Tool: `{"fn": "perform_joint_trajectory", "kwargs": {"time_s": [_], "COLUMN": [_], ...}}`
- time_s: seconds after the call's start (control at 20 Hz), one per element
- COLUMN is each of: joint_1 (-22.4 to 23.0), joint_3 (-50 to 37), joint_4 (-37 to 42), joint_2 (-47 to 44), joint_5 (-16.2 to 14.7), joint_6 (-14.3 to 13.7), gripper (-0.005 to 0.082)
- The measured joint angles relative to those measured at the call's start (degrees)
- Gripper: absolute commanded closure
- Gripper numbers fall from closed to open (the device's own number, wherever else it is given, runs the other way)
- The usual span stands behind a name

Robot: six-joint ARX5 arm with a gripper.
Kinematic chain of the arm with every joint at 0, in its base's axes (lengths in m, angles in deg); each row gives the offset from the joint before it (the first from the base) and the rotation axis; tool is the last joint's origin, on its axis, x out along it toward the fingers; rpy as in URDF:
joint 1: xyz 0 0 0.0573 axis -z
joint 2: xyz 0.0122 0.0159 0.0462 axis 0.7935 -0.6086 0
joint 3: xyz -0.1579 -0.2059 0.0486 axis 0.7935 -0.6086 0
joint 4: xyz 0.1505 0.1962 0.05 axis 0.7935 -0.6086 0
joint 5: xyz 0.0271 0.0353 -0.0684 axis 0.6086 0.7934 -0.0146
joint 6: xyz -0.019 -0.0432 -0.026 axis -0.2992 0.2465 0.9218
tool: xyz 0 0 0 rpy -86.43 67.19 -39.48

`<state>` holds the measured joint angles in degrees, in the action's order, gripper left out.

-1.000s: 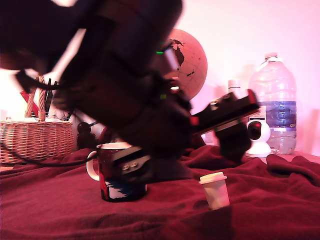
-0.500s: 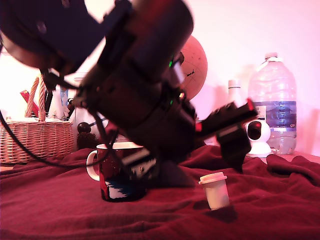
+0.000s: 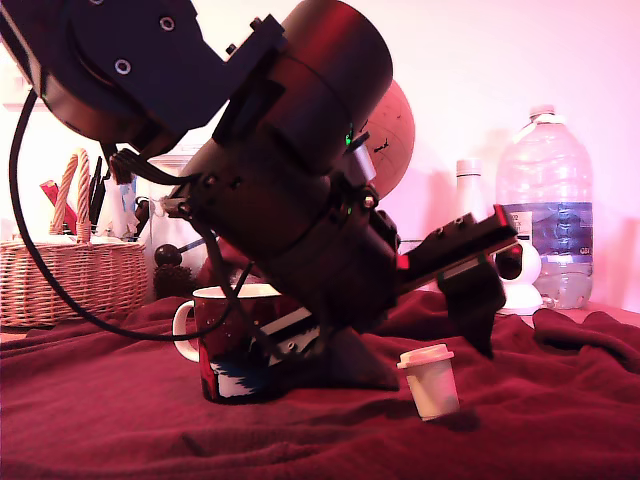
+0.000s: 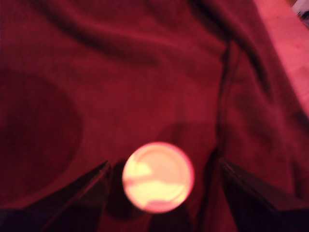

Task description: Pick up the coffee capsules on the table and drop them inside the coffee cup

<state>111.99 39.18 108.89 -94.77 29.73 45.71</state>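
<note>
On the rumpled dark red blanket covering the table (image 3: 120,420), your capsule (image 3: 430,381) stands upright with its wider lid on top, a little toward the exterior view's right of the speckled coffee cup (image 3: 232,342) and clear of it. Your gripper (image 4: 161,191) hangs over that capsule with its jaws spread wide: in the wrist view you see the two dark fingers (image 4: 72,198) low at either side of the frame, and the round pale lid of the capsule (image 4: 158,177) sits in the gap between them, with red cloth showing on both sides. Nothing is held and neither finger touches the capsule. You will notice the lid lies somewhat nearer one finger than the other, so it is not quite centred in the opening.

From the exterior view, one of the two fingers (image 3: 475,300) you can see points down just above the capsule and slightly to the exterior view's right of it, its tip near the level of the lid but apart from it. The bulk of the arm (image 3: 290,180) leans over the cup, hiding much of its rim. Behind, you have a wicker basket (image 3: 70,275) at the exterior view's left, a globe (image 3: 392,125), and a large water bottle (image 3: 550,210) at the right.
</note>
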Motion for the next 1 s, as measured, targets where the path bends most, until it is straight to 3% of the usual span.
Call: {"fn": "perform_joint_trajectory", "kwargs": {"time_s": [0.3,0.55,0.65,1.0], "joint_1": [-0.28,-0.35,-0.37,-0.39], "joint_3": [0.33,0.33,0.33,0.33], "joint_4": [-2.05,-2.25,-2.25,-2.27], "joint_2": [-0.26,-0.26,-0.26,-0.26], "joint_5": [-1.57,-1.57,-1.57,-1.57], "joint_6": [0.2,0.39,0.48,0.59], "gripper": [0.0205,0.046,0.0515,0.0524]}}
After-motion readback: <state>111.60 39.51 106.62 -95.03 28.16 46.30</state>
